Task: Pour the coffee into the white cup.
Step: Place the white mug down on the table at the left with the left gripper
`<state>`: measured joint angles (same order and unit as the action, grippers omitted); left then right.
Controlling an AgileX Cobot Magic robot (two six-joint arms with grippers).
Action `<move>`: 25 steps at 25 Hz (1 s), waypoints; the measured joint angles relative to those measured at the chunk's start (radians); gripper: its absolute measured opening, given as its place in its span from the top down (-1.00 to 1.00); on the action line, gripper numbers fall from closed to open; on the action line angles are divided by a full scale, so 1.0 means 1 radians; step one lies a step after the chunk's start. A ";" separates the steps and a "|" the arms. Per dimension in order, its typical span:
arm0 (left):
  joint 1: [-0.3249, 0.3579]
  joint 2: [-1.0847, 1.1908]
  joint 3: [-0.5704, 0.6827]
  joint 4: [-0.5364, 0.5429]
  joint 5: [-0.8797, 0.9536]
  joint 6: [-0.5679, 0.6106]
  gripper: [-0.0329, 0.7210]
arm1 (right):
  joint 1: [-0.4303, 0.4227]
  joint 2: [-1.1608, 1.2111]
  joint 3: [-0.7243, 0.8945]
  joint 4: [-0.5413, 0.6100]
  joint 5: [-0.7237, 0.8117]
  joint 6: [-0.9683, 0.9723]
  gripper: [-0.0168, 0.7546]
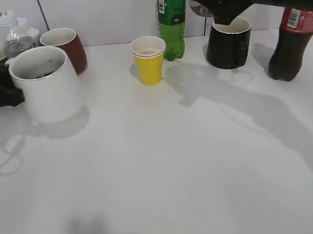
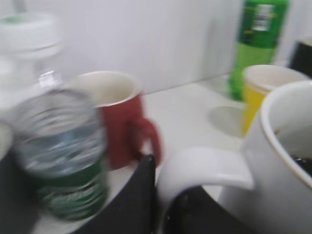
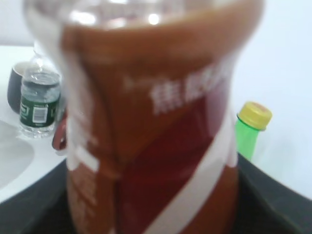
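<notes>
The white cup (image 1: 47, 85) is held in the air over the left of the table, with a little dark liquid showing inside. In the left wrist view the white cup (image 2: 278, 161) is close at the right. My left gripper (image 2: 163, 204) is shut on its handle; in the exterior view it is the black shape (image 1: 0, 89) to the cup's left. My right gripper (image 3: 151, 214) is shut on the coffee bottle (image 3: 151, 122), brown with an orange-brown and white label, which fills the right wrist view. In the exterior view the right gripper (image 1: 220, 2) hangs at the back, above the black mug, and mostly hides the bottle (image 1: 196, 7).
A red mug (image 1: 68, 48) and a clear water bottle (image 1: 13, 36) stand behind the white cup. A yellow paper cup (image 1: 149, 60), a green soda bottle (image 1: 171, 20), a black mug (image 1: 228, 44) and a dark cola bottle (image 1: 290, 42) line the back.
</notes>
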<state>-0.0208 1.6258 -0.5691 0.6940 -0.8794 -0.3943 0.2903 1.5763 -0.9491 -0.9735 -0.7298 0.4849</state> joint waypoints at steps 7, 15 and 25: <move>0.037 0.001 0.077 -0.222 -0.029 0.142 0.79 | 0.000 0.000 0.000 0.013 -0.041 0.000 -0.41; 0.100 0.084 0.081 -0.301 -0.107 0.163 0.79 | 0.000 0.000 0.000 0.017 -0.047 0.000 -0.41; 0.104 0.239 0.081 -0.403 -0.251 0.231 0.79 | 0.000 0.000 0.000 0.023 -0.048 0.000 -0.41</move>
<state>0.0831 1.8649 -0.4876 0.2915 -1.1306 -0.1631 0.2903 1.5763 -0.9491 -0.9505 -0.7778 0.4851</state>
